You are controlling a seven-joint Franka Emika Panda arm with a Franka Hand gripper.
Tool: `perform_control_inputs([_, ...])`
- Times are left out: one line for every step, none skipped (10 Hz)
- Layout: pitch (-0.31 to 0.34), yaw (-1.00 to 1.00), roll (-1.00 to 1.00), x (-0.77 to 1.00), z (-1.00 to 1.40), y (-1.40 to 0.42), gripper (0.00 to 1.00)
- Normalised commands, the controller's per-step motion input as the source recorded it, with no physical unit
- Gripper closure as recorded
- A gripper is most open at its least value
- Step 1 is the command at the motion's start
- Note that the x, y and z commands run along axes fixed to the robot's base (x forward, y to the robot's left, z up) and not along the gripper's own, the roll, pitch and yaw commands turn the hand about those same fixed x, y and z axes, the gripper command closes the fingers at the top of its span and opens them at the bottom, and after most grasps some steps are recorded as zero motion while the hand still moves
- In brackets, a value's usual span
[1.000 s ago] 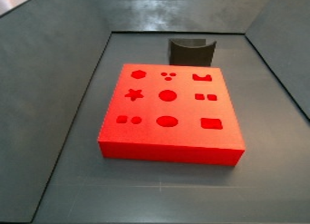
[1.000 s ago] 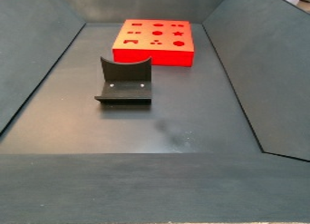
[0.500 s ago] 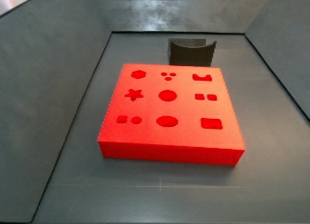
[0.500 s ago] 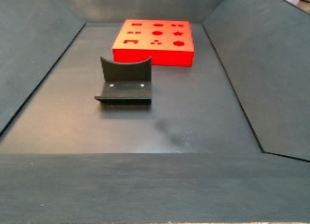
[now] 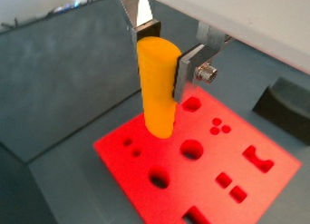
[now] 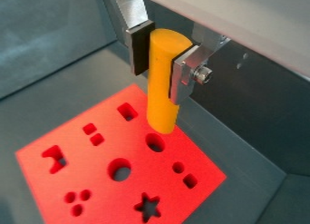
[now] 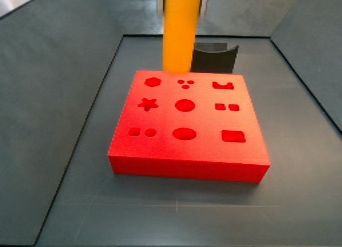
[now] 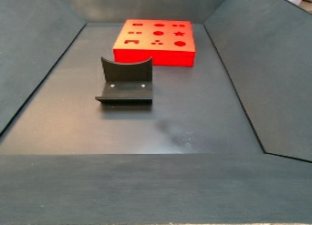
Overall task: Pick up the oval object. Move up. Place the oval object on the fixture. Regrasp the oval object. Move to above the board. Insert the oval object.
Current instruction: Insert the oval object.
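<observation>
My gripper [image 5: 166,53] is shut on the oval object [image 5: 158,92], a smooth orange-yellow peg with rounded ends. The peg hangs upright between the silver fingers [image 5: 190,72], its lower end free above the red board [image 5: 194,178]. Both wrist views show this; the gripper [image 6: 162,63] grips the peg [image 6: 161,101] near its upper end over the board [image 6: 72,169]. In a side view the peg [image 7: 182,31] hangs over the board's [image 7: 201,156] far edge, and the gripper's fingertips show at the top edge. The dark fixture [image 7: 214,57] stands behind the board, empty.
The board [image 8: 155,56] and the fixture [image 8: 126,80] sit on a dark grey floor between sloping grey walls. The fixture also shows at the edge of a wrist view [image 5: 288,105]. The board's top has star, round, square and oval holes.
The peg has come down into a side view from above: absent one second ago, only its tip showing half a second ago, now hanging over the board's far edge.
</observation>
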Motion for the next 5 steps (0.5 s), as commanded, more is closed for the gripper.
perform_control_inputs([-0.074, 0.15, 0.20, 0.00, -0.89, -0.37, 1.00])
perform_control_inputs([-0.071, 0.13, 0.15, 0.00, -0.98, -0.25, 1.00])
perform_control_inputs([-0.067, 0.12, 0.13, 0.00, -0.96, -0.15, 1.00])
perform_control_inputs([-0.030, 0.12, 0.01, -0.04, 0.00, -0.05, 1.00])
perform_control_inputs([0.000, 0.00, 0.00, 0.00, -0.09, 0.00, 1.00])
